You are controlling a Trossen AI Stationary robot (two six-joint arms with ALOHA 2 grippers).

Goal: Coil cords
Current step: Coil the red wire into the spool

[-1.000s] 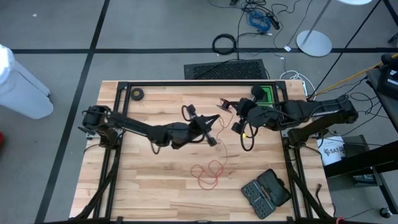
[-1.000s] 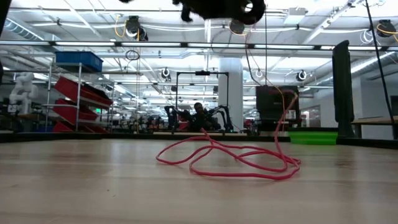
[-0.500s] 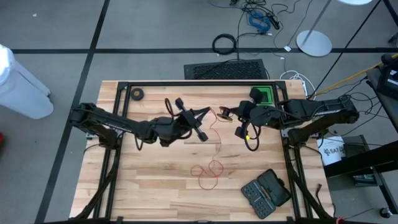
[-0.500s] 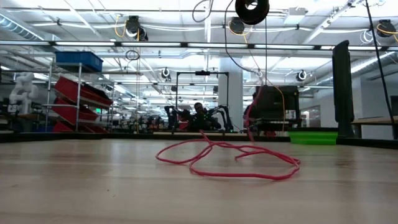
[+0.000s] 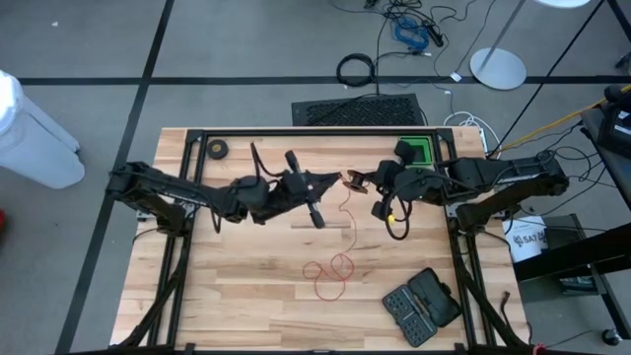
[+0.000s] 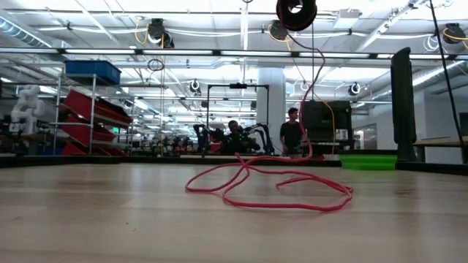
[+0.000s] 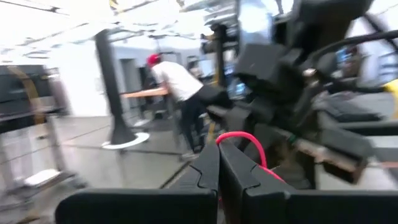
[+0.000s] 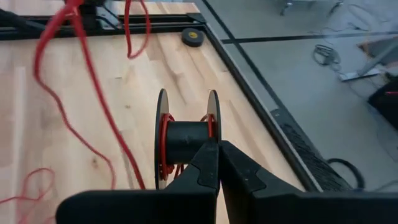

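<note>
We see the left end effector [image 5: 338,178] raised over the upper middle of the light wooden plank counter [image 5: 246,286] in the high view, its two dark fingers pressed together and pinching the long, thin red cord [image 7: 239,137], which arcs just above its fingertips in the left wrist view. The right end effector [image 5: 357,181] sits just right of it in the high view, nearly tip to tip, also pressed together; in the right wrist view its fingers clamp the small round black spool-like reel [image 8: 186,140], which carries a few red turns between its two thin flanges. In the low view the reel [image 6: 296,12] hangs at the top of the frame, right of centre, and the cord [image 6: 270,186] drops from it to a loose tangle of loops lying on the counter at mid-frame. In the high view those loops [image 5: 330,273] lie at lower centre, left of a dark open case of bits [image 5: 422,305].
</note>
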